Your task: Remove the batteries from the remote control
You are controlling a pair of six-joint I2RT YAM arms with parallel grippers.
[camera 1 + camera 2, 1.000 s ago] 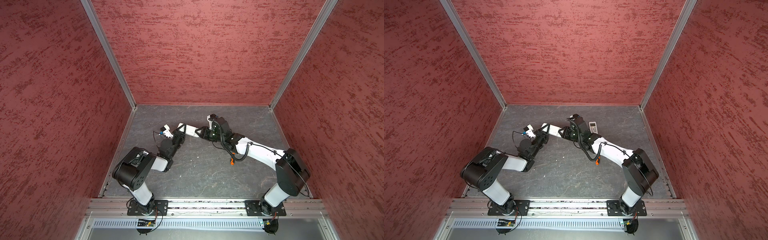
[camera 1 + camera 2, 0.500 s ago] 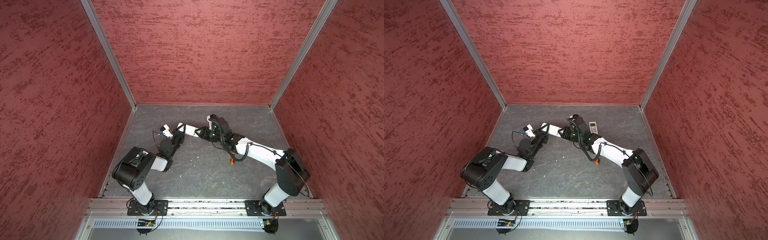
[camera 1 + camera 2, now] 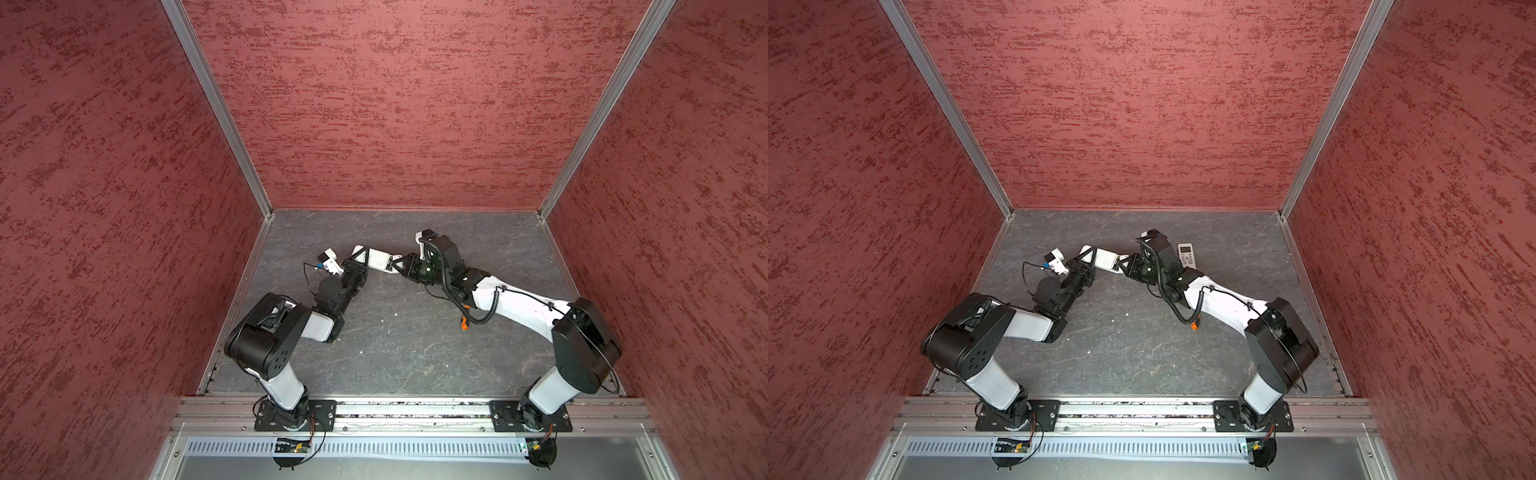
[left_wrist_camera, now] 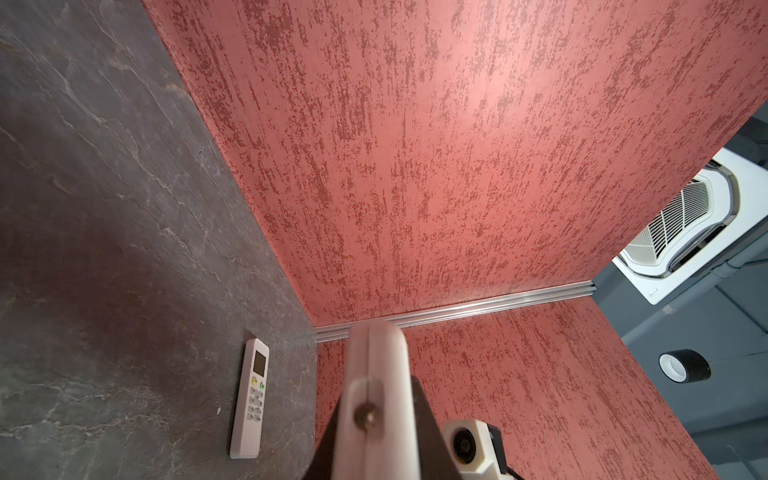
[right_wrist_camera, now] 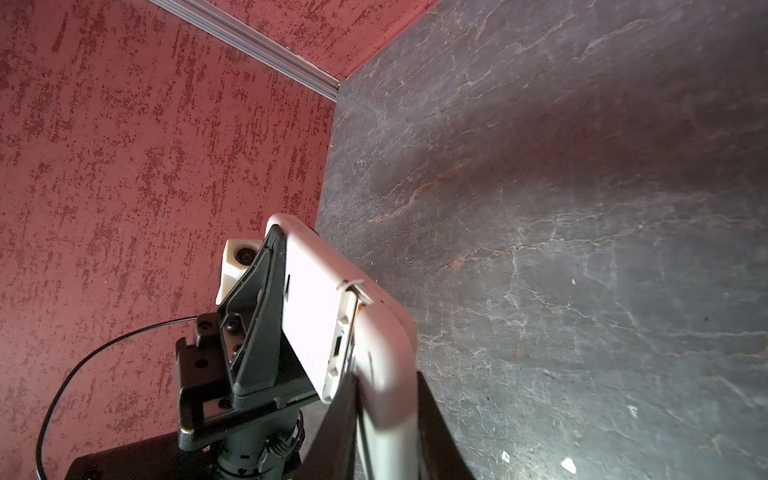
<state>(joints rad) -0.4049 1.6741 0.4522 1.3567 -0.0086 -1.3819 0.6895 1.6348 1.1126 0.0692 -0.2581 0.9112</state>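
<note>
the white plastic remote control (image 3: pixel 378 259) is held aloft at frame centre, clamped by the left gripper (image 3: pixel 360 257) so its back is offered; the right gripper (image 3: pixel 397 266) is closed on the battery cover at the other end. batteries are unseen, presumably inside. bare grey slate tabletop (image 3: pixel 395 332) is seen below; a second white remote (image 3: pixel 1187 255) lies upper right.

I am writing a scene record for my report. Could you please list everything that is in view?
held remote: one, white, raised above the table between both hands
second remote: one, white, lying flat on the table, back right, buttons up
orange tool: one, orange, below the right arm, mostly hidden
white specks: a few, white, mid table
table: one, dark grey
walls: three, red
left hand: one, black, shut on the held remote
right hand: one, black, shut on the remote's battery cover
</note>
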